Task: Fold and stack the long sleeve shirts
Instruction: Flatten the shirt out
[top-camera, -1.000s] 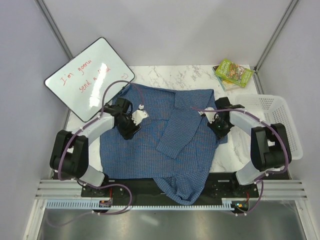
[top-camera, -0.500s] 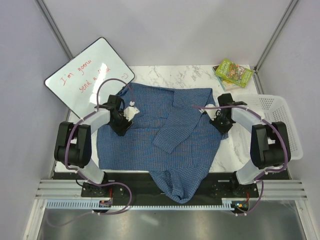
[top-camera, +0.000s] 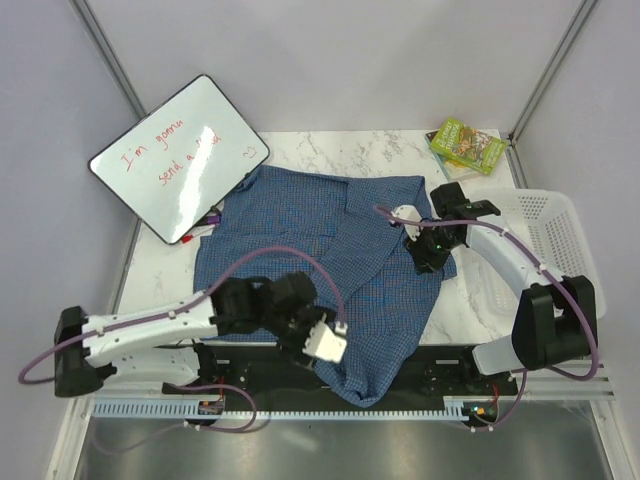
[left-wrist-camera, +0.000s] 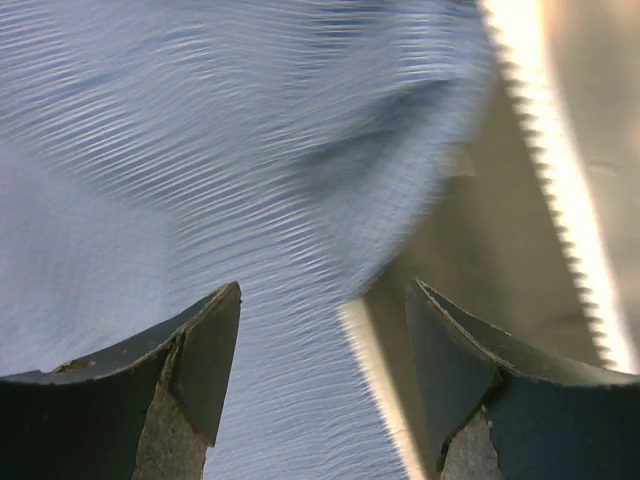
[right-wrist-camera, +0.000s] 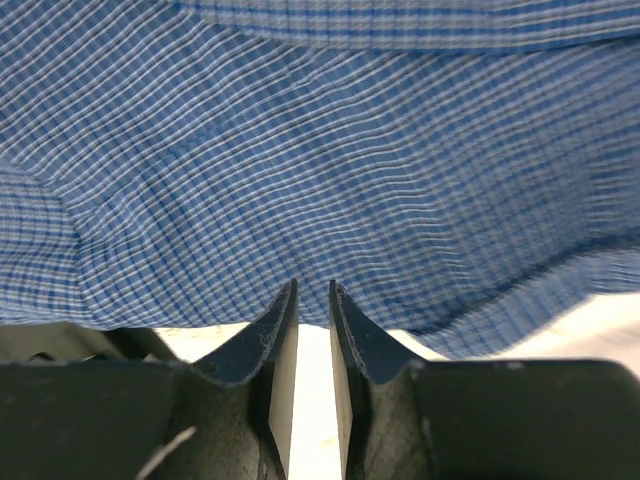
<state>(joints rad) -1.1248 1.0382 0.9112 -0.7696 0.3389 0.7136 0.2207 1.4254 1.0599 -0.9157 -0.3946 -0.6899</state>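
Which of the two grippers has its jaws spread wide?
The left gripper, over the shirt's near edge: its jaws stand wide apart, while those of the right gripper are nearly closed.

Fine blue-and-white checks cover the soft cloth button-up shirt (top-camera: 290, 235). The marble table (top-camera: 340, 150) is white with grey veins, the mesh plastic basket (top-camera: 565, 235) white, the paperback books (top-camera: 467, 145) green, the black-rimmed whiteboard (top-camera: 175, 185) lettered red.
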